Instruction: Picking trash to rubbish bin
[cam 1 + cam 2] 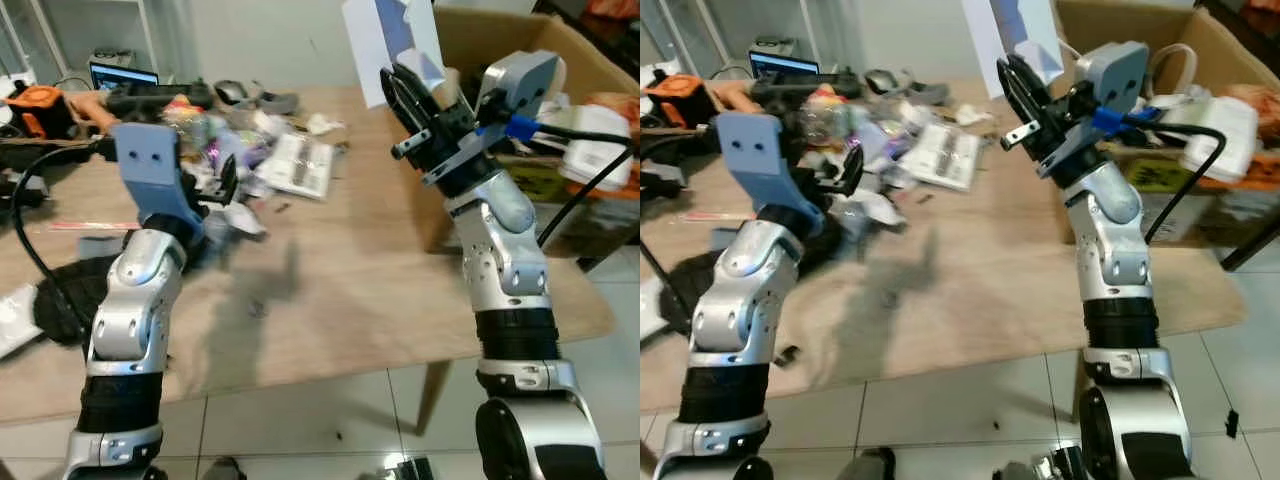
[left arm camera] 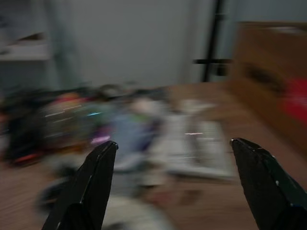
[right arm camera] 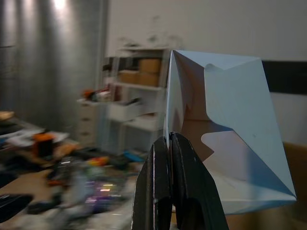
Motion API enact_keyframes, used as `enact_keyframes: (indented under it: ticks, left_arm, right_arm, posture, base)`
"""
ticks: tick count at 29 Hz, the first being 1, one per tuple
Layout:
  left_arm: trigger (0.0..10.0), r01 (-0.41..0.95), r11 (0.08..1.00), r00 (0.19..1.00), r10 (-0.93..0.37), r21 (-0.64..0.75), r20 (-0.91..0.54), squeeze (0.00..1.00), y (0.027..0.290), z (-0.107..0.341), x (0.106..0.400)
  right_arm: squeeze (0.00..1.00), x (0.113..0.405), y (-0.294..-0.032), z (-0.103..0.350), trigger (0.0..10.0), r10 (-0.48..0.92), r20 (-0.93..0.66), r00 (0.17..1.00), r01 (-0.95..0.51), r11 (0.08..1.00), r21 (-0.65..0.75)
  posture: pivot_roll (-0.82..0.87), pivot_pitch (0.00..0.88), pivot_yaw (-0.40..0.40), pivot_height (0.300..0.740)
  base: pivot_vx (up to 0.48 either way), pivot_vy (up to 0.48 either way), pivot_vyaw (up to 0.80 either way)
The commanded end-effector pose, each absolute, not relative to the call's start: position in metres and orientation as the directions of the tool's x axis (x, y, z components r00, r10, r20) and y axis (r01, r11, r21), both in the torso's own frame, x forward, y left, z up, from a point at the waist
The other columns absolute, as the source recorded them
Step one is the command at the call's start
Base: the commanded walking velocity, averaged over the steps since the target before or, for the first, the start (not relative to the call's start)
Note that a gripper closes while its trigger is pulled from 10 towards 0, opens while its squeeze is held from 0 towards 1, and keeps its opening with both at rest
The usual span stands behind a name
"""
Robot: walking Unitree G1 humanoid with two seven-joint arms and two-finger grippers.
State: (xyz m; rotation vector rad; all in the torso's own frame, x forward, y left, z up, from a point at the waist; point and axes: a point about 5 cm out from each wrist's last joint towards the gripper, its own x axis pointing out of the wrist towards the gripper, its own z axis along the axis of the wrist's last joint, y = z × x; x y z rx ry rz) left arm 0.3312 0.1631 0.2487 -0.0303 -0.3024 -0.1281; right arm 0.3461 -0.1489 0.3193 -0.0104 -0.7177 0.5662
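Right pincer [image 3: 168,143] clamps folded white paper [image 3: 230,129]; left pincer [image 2: 175,148] gapes above table clutter [image 1: 250,150].

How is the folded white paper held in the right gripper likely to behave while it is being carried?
The folded white paper looks thin and probably light. Pinched at one edge by the right gripper, it stands upright, so its creases seem to stiffen it. It might still flap or slip.

The clutter [image 2: 124,129] on the surface [image 1: 330,290] is motion-blurred past telling piece from piece in the left wrist view; the white paper carton [image 1: 385,40] is cut off by the top edge in both eye views
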Motion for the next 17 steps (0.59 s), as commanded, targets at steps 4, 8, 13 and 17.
enact_keyframes:
  ticks: [4,8,13,17]
  left_arm:
    - [10.0,0.125,0.992,0.956,-0.116,-0.018,0.268,0.0,0.167,0.2424,0.3314]
    - [10.0,0.144,0.989,0.958,-0.143,0.013,0.248,0.0,0.1642,0.2411,0.3333]
    - [10.0,0.147,0.989,0.956,-0.15,0.031,0.253,0.0,0.1628,0.2417,0.3328]
    - [10.0,0.144,0.989,0.957,-0.148,0.035,0.25,0.0,0.1634,0.241,0.3321]
  right_arm:
    - [0.0,0.3459,-0.149,0.3203,10.0,0.488,0.63,0.605,-0.487,0.852,-0.193]
    - [0.0,0.3464,-0.152,0.3209,10.0,0.482,0.63,0.609,-0.48,0.856,-0.191]
    - [0.0,0.3462,-0.1548,0.3203,10.0,0.476,0.63,0.613,-0.473,0.86,-0.19]
    - [0.0,0.3457,-0.1557,0.3192,10.0,0.473,0.63,0.616,-0.468,0.863,-0.19]
  posture:
    - [0.03,0.173,-0.04,0.74]
    - [0.04,0.191,-0.04,0.74]
    - [0.04,0.186,-0.036,0.74]
    - [0.04,0.178,-0.034,0.74]
  base:
    - [0.0,0.0,0.0]
    - [0.0,0.36,0.0]
    - [0.0,0.382,0.0]
    - [0.0,0.0,0.0]
